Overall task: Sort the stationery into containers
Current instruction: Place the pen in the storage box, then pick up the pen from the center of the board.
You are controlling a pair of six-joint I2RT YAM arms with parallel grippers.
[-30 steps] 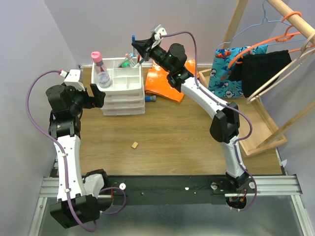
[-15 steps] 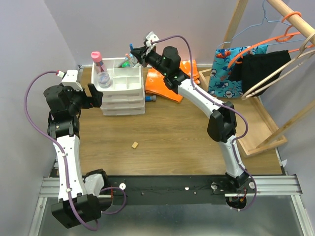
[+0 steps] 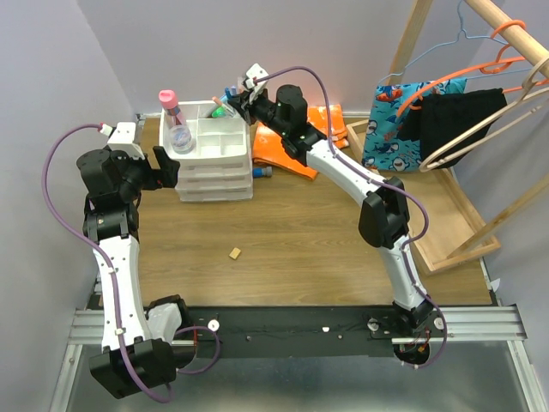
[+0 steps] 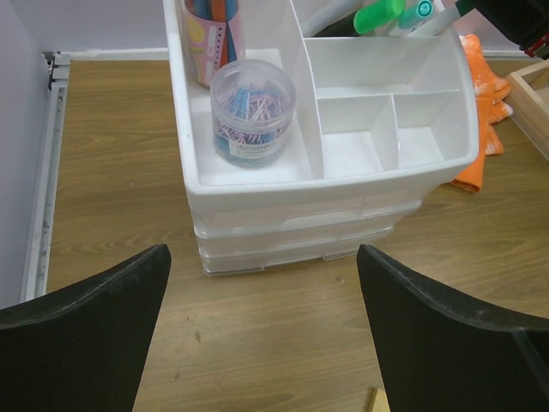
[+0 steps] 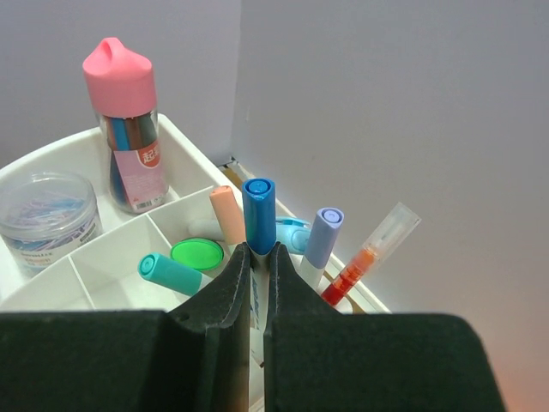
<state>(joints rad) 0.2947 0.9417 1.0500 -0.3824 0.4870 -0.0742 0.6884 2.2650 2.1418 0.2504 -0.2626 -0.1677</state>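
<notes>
My right gripper (image 5: pixel 259 257) is shut on a slim white pen with a blue cap (image 5: pixel 259 215) and holds it over the back right compartment of the white three-drawer unit (image 3: pixel 214 167). That compartment holds several pens: teal cap (image 5: pixel 171 273), peach cap (image 5: pixel 227 215), lilac cap (image 5: pixel 324 236), a green-capped marker (image 5: pixel 197 254) and a clear-capped red pen (image 5: pixel 373 253). The pink-capped bottle (image 5: pixel 124 129) stands in the left compartment. My left gripper (image 4: pixel 262 343) is open and empty, raised at the left side of the unit (image 4: pixel 300 232). A blue-capped tube (image 3: pixel 264 173) lies beside the unit.
A round tub of paper clips (image 4: pixel 251 112) sits in the tray's front left compartment. An orange cloth (image 3: pixel 287 146) lies right of the unit. A small wooden block (image 3: pixel 234 253) lies on the table. A wooden rack with hangers and clothes (image 3: pixel 463 112) stands at the right.
My right gripper has moved down with the blue-capped pen, over the unit's back right compartment. The left arm has hardly moved.
</notes>
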